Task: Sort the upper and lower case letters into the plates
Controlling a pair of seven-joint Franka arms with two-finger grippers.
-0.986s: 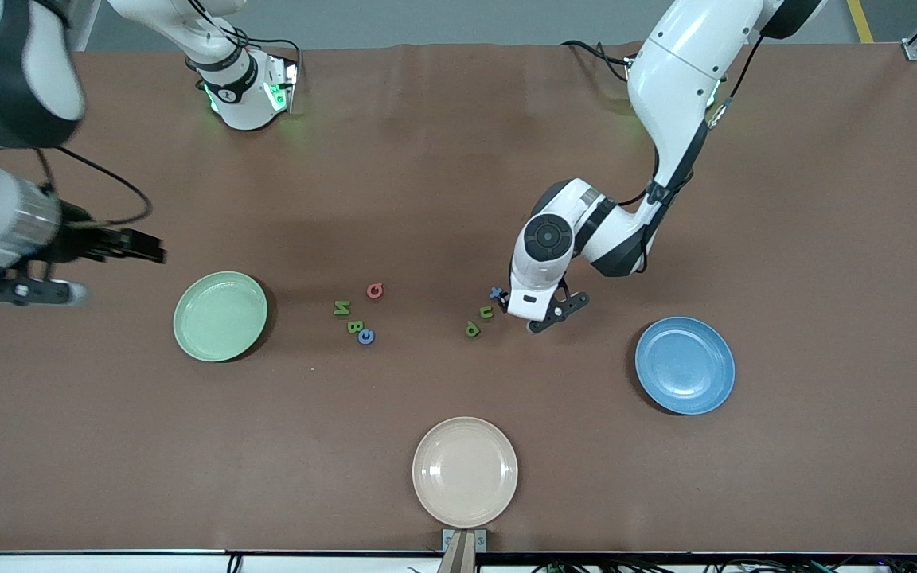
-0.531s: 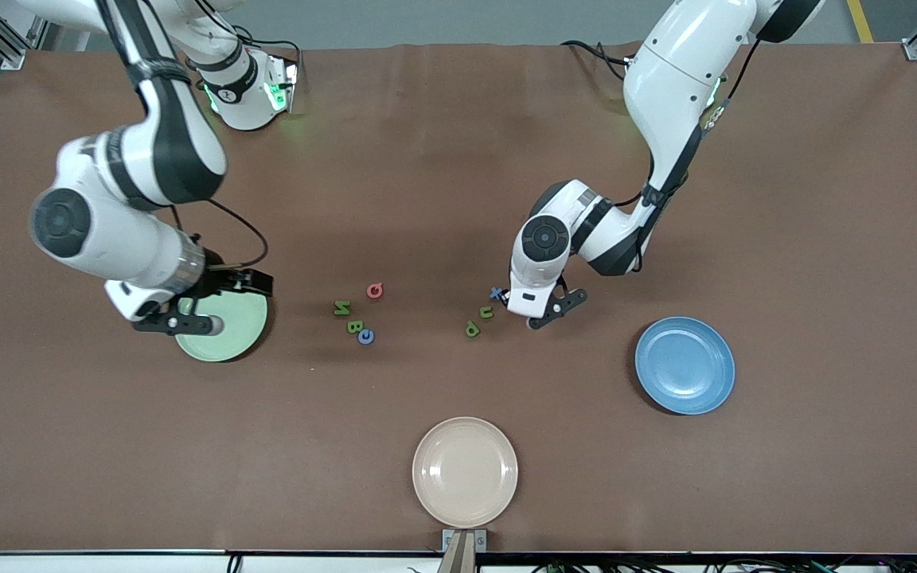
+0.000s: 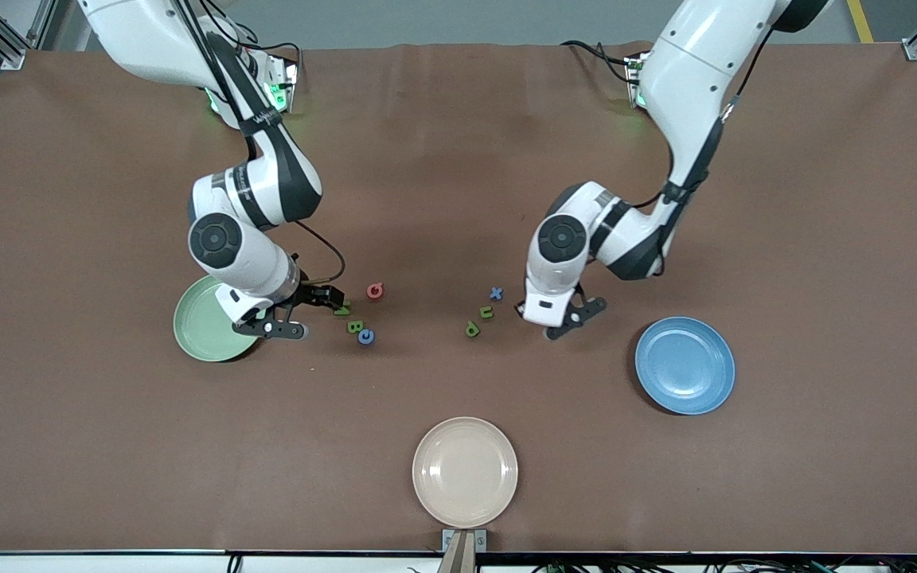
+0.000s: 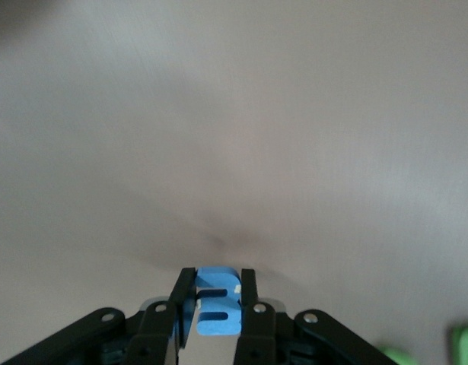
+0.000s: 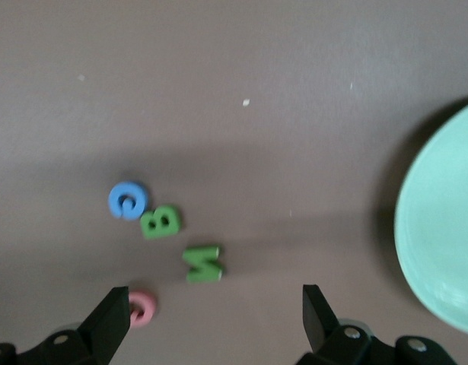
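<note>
My left gripper (image 4: 216,295) is shut on a small blue letter (image 4: 218,319) and holds it low over the bare table between the blue x and the blue plate (image 3: 685,366). In the front view the hand (image 3: 546,317) hides that letter. The blue x (image 3: 497,294), green u (image 3: 487,312) and green p (image 3: 472,328) lie beside it. My right gripper (image 3: 329,298) is open and empty over the green N (image 5: 204,262), next to the pinkish-red letter (image 5: 141,308), green B (image 5: 160,221) and blue c (image 5: 128,200). The mint green plate (image 3: 200,330) lies partly under the right arm.
A beige plate (image 3: 465,471) lies near the table edge closest to the front camera. The mint plate's rim (image 5: 439,251) shows in the right wrist view. Two green letter corners (image 4: 466,342) show at the edge of the left wrist view.
The right arm has swung in from the right arm's end of the table, over the mint plate, to the letter group. The left gripper has shifted from the blue x toward the blue plate.
</note>
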